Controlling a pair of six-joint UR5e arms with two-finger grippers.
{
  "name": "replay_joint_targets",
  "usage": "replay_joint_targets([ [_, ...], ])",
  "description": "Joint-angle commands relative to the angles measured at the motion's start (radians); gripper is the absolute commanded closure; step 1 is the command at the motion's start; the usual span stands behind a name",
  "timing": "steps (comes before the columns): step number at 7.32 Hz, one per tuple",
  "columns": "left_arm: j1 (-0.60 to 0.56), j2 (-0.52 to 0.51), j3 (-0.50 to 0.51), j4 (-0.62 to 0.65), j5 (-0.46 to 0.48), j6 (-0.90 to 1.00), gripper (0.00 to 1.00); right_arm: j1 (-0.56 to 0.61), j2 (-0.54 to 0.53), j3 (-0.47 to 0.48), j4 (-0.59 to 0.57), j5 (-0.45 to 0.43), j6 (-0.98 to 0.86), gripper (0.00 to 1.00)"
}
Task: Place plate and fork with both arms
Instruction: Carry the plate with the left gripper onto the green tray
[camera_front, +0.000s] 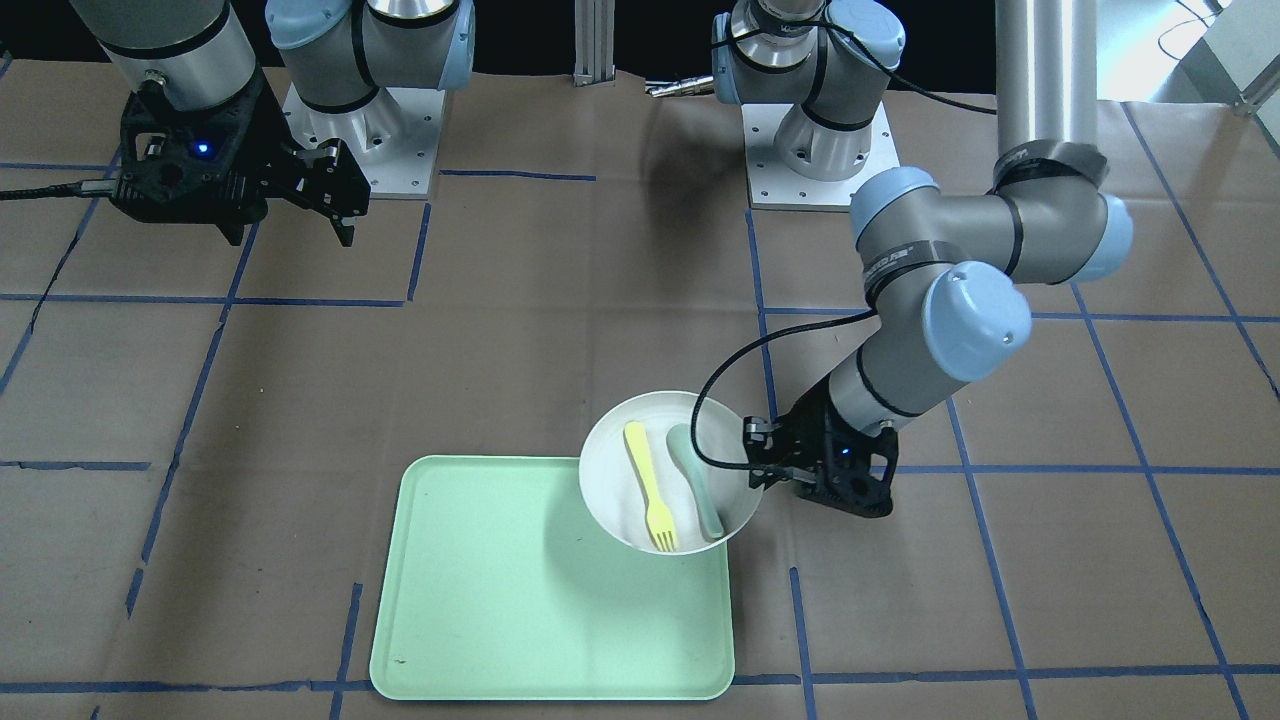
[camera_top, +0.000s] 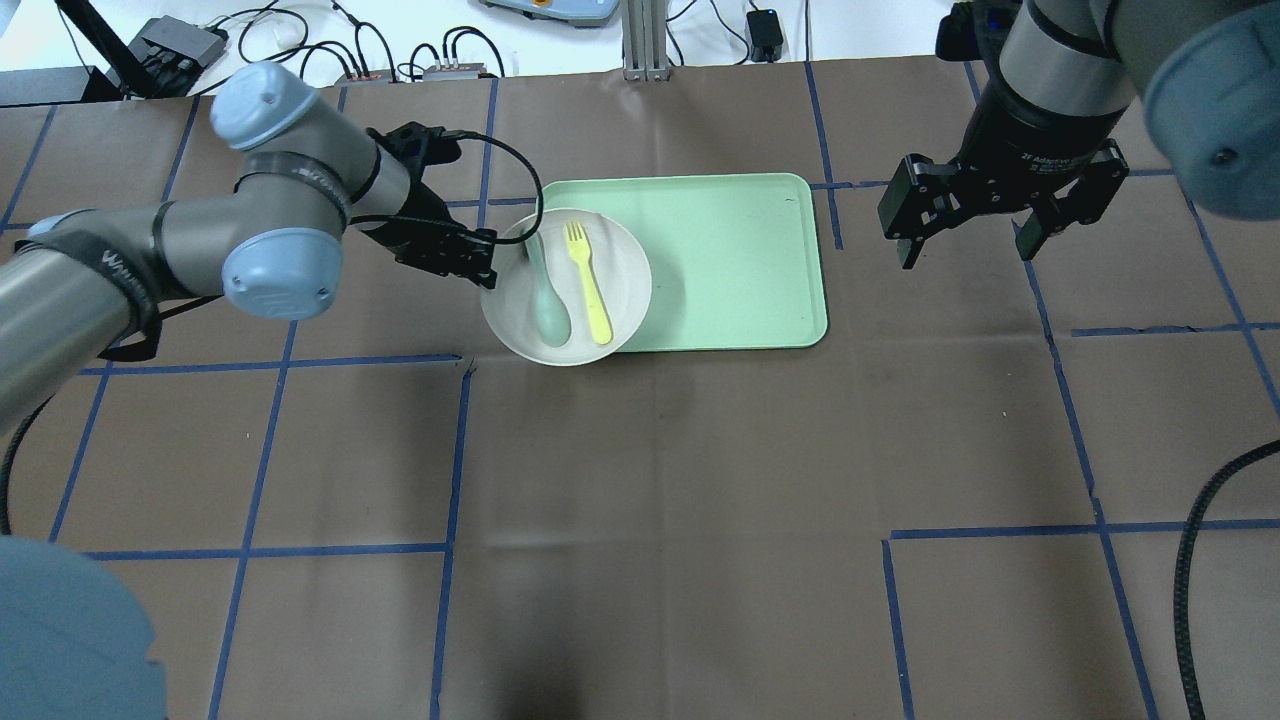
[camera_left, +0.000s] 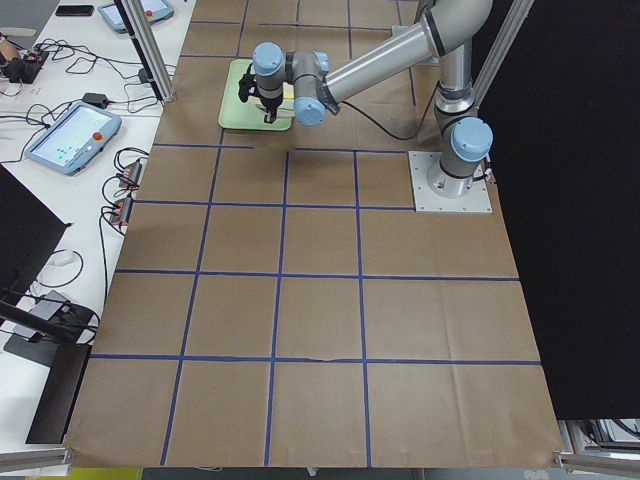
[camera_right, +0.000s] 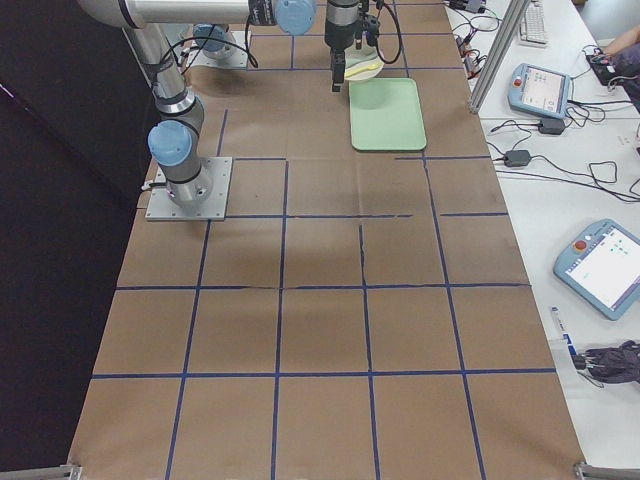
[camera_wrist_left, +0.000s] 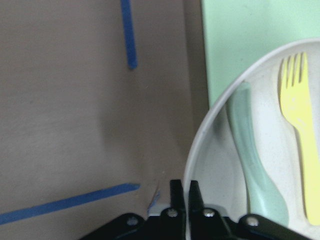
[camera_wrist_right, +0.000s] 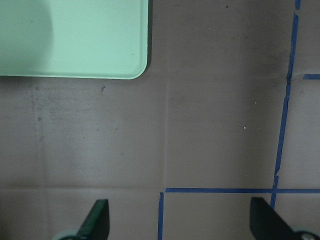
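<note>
The off-white plate (camera_top: 620, 260) hangs over the near-left corner of the pale green tray (camera_top: 740, 260), lifted at its left rim. The yellow fork (camera_top: 588, 280) and a grey-green spoon (camera_top: 548, 300) lie in it. My left gripper (camera_top: 487, 262) is shut on the plate's left rim; the left wrist view shows its fingers (camera_wrist_left: 176, 197) pinching the rim (camera_wrist_left: 200, 145), with the fork (camera_wrist_left: 300, 110) beside the spoon (camera_wrist_left: 252, 150). My right gripper (camera_top: 968, 238) is open and empty, above the table right of the tray. The front view shows the plate (camera_front: 610, 480) and the fork (camera_front: 648, 485).
The tray (camera_front: 500, 600) is bare apart from the plate's overhang. Brown paper with blue tape lines covers the table. The right wrist view shows the tray's corner (camera_wrist_right: 75, 40) and bare paper. Arm bases (camera_front: 820, 150) stand at the robot's edge; teach pendants and cables lie beyond the far edge.
</note>
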Motion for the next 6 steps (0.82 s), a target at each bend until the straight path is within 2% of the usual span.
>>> replay_joint_targets([
  [1,-0.115,-0.175,0.176,-0.009,0.008,-0.034,0.99,0.000,0.000,0.000,0.000,0.000,0.000,0.00],
  [3,-0.143,-0.251,0.262,-0.008,0.005,-0.078,0.99,0.000,0.000,0.000,0.000,0.002,0.000,0.00],
  [6,-0.140,-0.285,0.304,0.000,0.006,-0.085,0.95,0.000,0.000,0.000,0.000,0.000,-0.001,0.00],
])
